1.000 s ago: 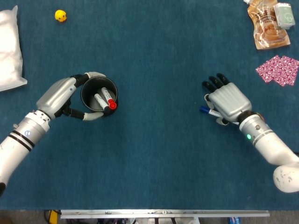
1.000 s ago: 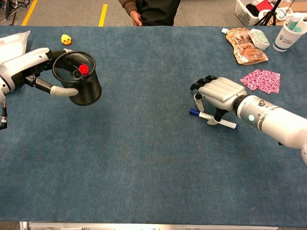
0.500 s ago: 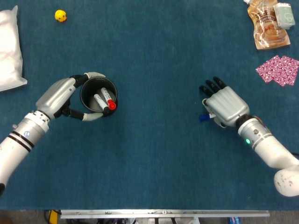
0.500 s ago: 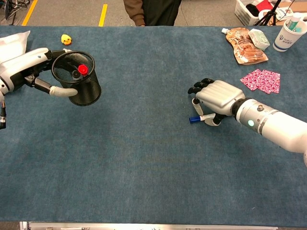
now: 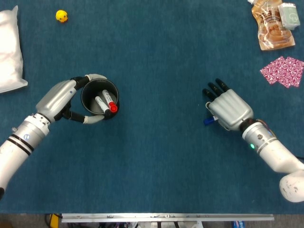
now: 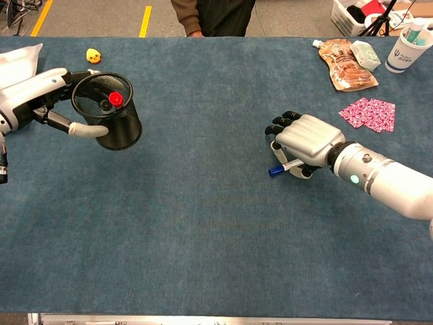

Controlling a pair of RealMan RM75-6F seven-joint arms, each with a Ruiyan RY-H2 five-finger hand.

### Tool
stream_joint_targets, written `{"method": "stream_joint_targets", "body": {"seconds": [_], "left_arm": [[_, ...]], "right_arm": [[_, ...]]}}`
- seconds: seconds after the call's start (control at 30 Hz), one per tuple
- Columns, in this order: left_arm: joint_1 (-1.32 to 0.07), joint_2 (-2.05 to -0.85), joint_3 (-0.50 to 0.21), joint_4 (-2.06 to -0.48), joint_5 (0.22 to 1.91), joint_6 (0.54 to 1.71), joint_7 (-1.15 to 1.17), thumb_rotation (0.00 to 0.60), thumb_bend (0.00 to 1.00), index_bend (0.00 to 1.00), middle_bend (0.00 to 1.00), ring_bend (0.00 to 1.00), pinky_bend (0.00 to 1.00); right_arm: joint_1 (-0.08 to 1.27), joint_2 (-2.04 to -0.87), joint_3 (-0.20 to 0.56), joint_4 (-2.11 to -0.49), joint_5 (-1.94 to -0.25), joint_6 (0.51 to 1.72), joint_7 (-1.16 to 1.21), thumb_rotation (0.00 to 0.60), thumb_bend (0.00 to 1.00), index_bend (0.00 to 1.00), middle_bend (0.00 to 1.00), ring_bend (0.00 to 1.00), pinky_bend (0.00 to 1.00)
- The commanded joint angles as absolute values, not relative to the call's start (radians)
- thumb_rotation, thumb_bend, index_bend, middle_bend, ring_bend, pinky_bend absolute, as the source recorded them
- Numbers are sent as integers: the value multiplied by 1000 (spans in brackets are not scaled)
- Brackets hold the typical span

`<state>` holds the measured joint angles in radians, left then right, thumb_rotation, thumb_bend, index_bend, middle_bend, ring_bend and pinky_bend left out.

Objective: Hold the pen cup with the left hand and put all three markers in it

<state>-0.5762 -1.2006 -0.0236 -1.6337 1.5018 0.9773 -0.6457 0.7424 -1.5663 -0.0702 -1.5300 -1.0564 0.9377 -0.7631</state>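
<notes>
Black mesh pen cup [image 6: 120, 122], blue-capped marker [image 6: 281, 168], teal table [image 6: 203, 223].

Left hand [image 5: 59, 97] curled in a grip, right hand [image 6: 306, 140] palm-down, fingers [image 6: 281, 122] curled.

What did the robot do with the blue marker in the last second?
The right hand closed its fingers around the blue-capped marker and has not lifted it yet. A second ago the marker lay flat beside the hand with most of its white body showing; now only the capped end pokes out. The left hand kept holding the pen cup, with the same two markers inside, and the cup barely moved.
</notes>
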Motion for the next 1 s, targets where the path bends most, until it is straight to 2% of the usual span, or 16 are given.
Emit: {"method": "stream_joint_targets", "body": {"seconds": [0.03,0.37,0.57,0.7,0.87,1.0], "left_arm": [[-576,-1199,-25,-1635,1502,979,-645,505,164,197,317,251,178],[-583,-1188,-34,-1653,1482,966,-631,506,164,195,317,250,178],[-591,-1189,-41,-1669,1467,951,-611,506,164,193,317,250,178],[-596,-1195,-46,-1678,1460,945,-596,505,164,193,317,250,179],[-606,-1201,-54,-1693,1452,935,-574,506,164,193,317,250,178],[-613,-1205,-62,-1707,1446,930,-555,505,164,193,317,250,178]], "right_arm": [[740,-1564,-64,-1536,-1061,943,-756,600,339,583,168,0,0],[726,-1476,19,-1671,-1076,965,-610,600,339,613,193,0,0],[736,-1380,121,-1819,-1091,963,-456,600,339,620,200,0,0],[750,-1330,215,-1908,-1096,940,-297,600,338,621,202,0,0],[779,-1325,311,-1956,-1108,900,-112,600,333,621,204,0,0],[816,-1364,357,-1949,-1118,882,-30,600,330,622,205,0,0]]}}
